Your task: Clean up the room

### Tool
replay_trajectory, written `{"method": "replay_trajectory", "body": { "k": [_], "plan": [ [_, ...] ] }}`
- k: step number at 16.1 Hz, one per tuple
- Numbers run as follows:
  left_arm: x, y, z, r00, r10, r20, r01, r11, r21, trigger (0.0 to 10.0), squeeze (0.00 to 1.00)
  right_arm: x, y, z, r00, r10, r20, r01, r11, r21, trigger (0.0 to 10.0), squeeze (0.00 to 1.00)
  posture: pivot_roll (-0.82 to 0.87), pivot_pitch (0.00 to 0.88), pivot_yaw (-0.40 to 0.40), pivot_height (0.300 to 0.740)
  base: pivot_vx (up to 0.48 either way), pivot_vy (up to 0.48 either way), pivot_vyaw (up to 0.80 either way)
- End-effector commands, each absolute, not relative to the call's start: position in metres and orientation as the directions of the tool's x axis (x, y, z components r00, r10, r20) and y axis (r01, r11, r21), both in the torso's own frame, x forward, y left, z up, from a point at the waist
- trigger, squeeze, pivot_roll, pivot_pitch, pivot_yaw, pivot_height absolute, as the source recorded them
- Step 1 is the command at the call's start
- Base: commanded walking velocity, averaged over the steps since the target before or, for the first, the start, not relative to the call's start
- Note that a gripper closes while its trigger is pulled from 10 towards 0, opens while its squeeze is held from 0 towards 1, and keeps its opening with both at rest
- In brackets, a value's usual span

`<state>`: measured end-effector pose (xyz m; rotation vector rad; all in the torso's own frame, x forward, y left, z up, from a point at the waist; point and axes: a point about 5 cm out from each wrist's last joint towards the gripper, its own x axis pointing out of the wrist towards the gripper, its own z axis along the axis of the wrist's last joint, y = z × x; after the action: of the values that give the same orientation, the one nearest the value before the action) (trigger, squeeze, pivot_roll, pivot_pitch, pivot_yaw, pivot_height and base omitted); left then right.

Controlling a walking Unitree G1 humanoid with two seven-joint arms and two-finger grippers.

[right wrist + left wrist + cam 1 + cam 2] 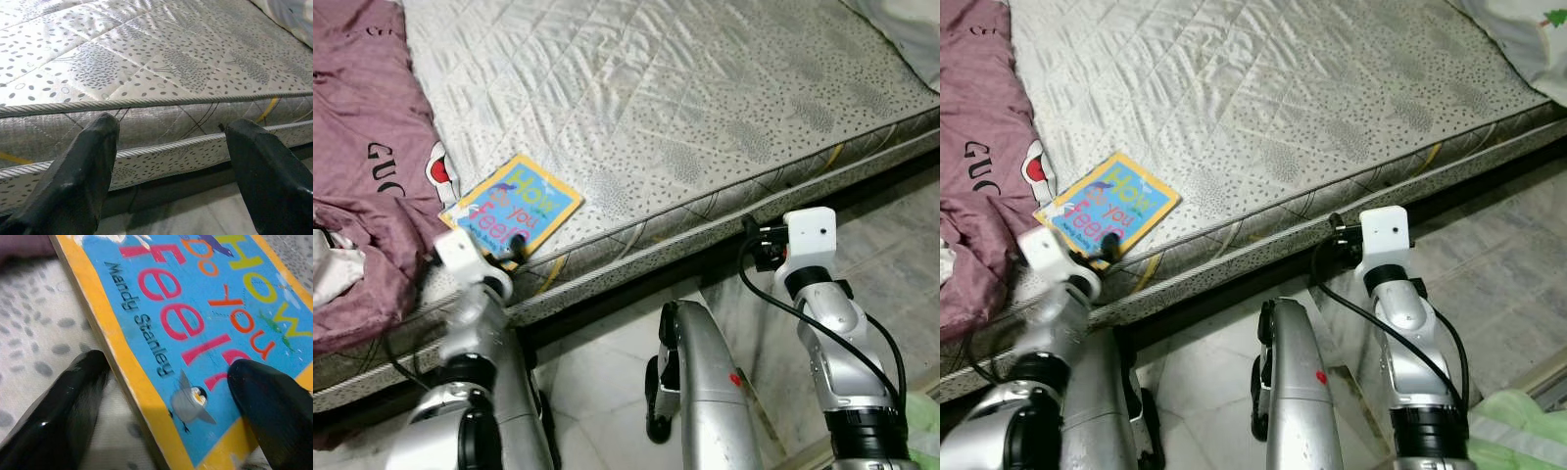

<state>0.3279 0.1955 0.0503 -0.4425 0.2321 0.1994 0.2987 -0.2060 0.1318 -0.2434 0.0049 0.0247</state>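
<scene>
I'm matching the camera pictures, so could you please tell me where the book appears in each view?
Left eye: book on the mattress edge, lower left, beside the purple cloth.
Right eye: same spot, lower left.
Left wrist: close up, the left gripper with jaws open astride its yellow border.
Right wrist: mattress, no book.
Shared landmark: the mattress.

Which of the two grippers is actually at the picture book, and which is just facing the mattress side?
The left gripper: its fingers straddle the book at its yellow edge. The right gripper hangs open before the mattress side.
</scene>
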Motion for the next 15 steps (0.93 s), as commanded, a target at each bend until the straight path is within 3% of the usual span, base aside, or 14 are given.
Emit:
{"method": "replay_trajectory", "body": {
  "k": [1, 4, 10, 11, 12, 15],
  "plan": [
    [0.319, 0.190, 0.035, 0.940, 0.121, -0.318, -0.253, 0.874, -0.416, 10.0, 0.00, 0.297, -0.211, 0.135, 1.000, 0.014, -0.006, -0.015, 0.969, -0.246, 10.0, 0.00, -0.15, 0.281, -0.021, 0.543, 0.000, 0.000, 0.00],
    [0.316, 0.182, 0.036, 0.959, 0.114, -0.258, -0.227, 0.857, -0.463, 10.0, 0.00, 0.298, -0.211, 0.135, 1.000, 0.013, -0.010, -0.015, 0.968, -0.249, 10.0, 0.00, -0.15, 0.273, -0.021, 0.543, 0.000, 0.000, 0.00],
    [0.303, 0.193, 0.011, 0.916, 0.136, -0.377, -0.324, 0.805, -0.497, 10.0, 0.00, 0.302, -0.208, 0.137, 1.000, 0.021, -0.001, -0.020, 0.969, -0.245, 10.0, 0.00, -0.15, 0.264, -0.012, 0.543, 0.000, 0.000, 0.00],
    [0.301, 0.191, 0.006, 0.907, 0.110, -0.406, -0.327, 0.792, -0.516, 4.0, 0.00, 0.303, -0.208, 0.138, 1.000, 0.014, 0.007, -0.012, 0.970, -0.243, 10.0, 0.00, -0.15, 0.264, -0.006, 0.543, 0.000, 0.000, 0.00],
    [0.302, 0.191, 0.006, 0.907, 0.098, -0.408, -0.324, 0.784, -0.530, 0.0, 0.00, 0.303, -0.207, 0.139, 1.000, 0.013, 0.010, -0.010, 0.970, -0.242, 10.0, 0.00, -0.15, 0.263, -0.004, 0.543, 0.000, 0.000, 0.00],
    [0.305, 0.191, 0.009, 0.913, 0.060, -0.404, -0.289, 0.794, -0.534, 0.0, 0.00, 0.302, -0.206, 0.139, 1.000, 0.012, 0.011, -0.009, 0.970, -0.243, 10.0, 0.00, -0.16, 0.257, -0.001, 0.543, 0.000, 0.000, 0.00]
  ]
}}
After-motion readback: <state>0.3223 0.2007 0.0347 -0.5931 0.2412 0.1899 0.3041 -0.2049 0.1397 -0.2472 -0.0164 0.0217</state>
